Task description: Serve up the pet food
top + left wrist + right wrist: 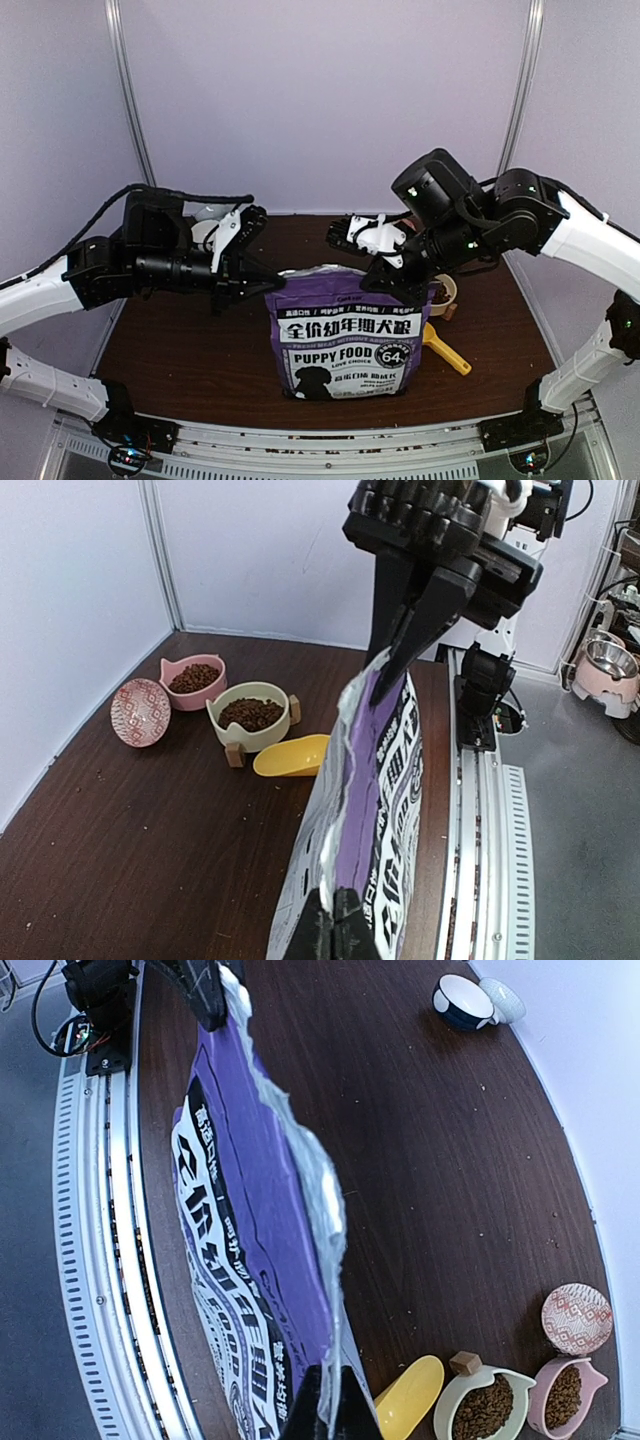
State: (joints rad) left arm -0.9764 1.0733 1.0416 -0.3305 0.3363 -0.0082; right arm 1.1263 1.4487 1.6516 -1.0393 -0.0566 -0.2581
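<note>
currently a purple printed pet-food bag (347, 335) stands upright on the brown wooden table (180, 360). the left gripper (268, 284) is clamped on one top corner and the right gripper (402, 285) on the other. the bag's contents are hidden. to the bag's right, dark-brown pet food (250, 714) fills a cream cat-eared bowl (232, 736) and a pink cat-eared bowl (176, 694) just behind it. a red-patterned bowl (140, 712) sits tilted beside the pink one. a yellow plastic scoop (292, 756) lies between the bag and the cream bowl. a dark-blue bowl (462, 1005) sits well apart on the bag's left.
</note>
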